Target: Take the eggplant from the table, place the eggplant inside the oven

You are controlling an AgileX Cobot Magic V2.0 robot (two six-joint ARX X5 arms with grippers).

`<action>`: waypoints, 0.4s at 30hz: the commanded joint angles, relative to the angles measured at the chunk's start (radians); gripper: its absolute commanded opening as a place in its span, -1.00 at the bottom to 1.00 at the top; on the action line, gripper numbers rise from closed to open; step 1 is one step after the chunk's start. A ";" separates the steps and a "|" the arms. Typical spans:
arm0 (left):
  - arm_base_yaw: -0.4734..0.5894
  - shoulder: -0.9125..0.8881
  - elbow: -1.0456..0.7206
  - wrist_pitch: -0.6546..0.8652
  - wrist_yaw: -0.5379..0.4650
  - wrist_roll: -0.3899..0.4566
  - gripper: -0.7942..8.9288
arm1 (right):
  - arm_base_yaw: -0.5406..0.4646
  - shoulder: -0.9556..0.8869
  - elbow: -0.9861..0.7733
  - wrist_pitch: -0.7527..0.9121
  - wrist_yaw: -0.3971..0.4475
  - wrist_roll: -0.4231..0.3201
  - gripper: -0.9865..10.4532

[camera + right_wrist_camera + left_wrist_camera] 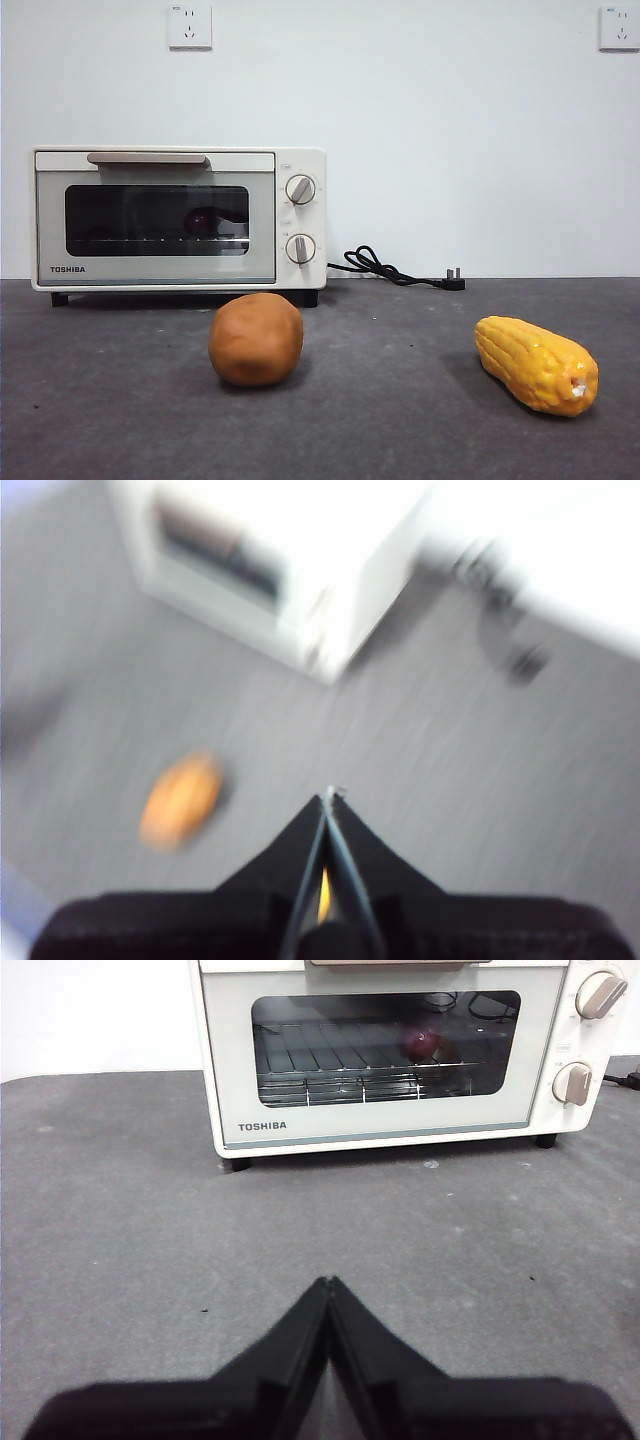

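A dark grey, felt-like table runs the full width under a plain white wall with two sockets high up. Nearest in the front view lie a round orange-brown lump and, well apart from it, a yellow corn cob; wide bare table lies between and around them, so there is open room for an arm to travel low. Neither arm shows in the front view. The left gripper hangs over bare table facing the oven front, its jaws pressed together and holding nothing. The right gripper is seen through a motion-blurred picture, above the table with the lump off to one side; its jaws also meet at the tips, empty.

Farther back stands the oven, its glass door shut, the beige handle along the door's top edge, two knobs beside it, and a black cord trailing along the wall. The eggplant is not on the table: a dark purple shape rests on the wire rack behind the glass, toward the knob side.

By the look of it the task is essentially done. The eggplant's glossy skin would likely be slippery and its body light and fairly firm; a hold across the thick middle would suit best. The rack's front edge and the door frame are the edges to mind.
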 commanded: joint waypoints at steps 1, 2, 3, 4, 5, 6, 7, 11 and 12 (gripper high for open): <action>0.002 0.002 -0.009 0.011 0.002 -0.009 -0.85 | -0.103 -0.058 -0.002 0.061 -0.044 -0.005 -0.83; 0.002 0.002 -0.010 0.011 0.002 -0.009 -0.84 | -0.155 -0.086 -0.002 0.076 -0.045 -0.005 -0.83; 0.002 0.002 -0.010 0.011 0.002 -0.009 -0.84 | -0.206 -0.112 -0.002 0.090 -0.044 -0.009 -0.83; 0.002 0.002 -0.009 0.011 0.002 -0.009 -0.84 | -0.253 -0.135 -0.002 0.095 -0.043 -0.016 -0.83; 0.002 0.002 -0.010 0.011 0.002 -0.009 -0.85 | -0.296 -0.156 -0.002 0.095 -0.041 -0.020 -0.83; 0.002 0.002 -0.009 0.011 0.002 -0.009 -0.85 | -0.320 -0.173 -0.002 0.093 -0.041 -0.022 -0.83; 0.002 0.003 -0.009 0.011 0.002 -0.009 -0.85 | -0.346 -0.190 -0.002 0.089 -0.041 -0.024 -0.83; 0.002 0.003 -0.009 0.011 0.002 -0.009 -0.84 | -0.426 -0.264 -0.008 0.079 -0.037 -0.024 -0.83; 0.002 0.003 -0.010 0.011 0.002 -0.009 -0.84 | -0.441 -0.283 -0.016 0.081 -0.037 -0.024 -0.83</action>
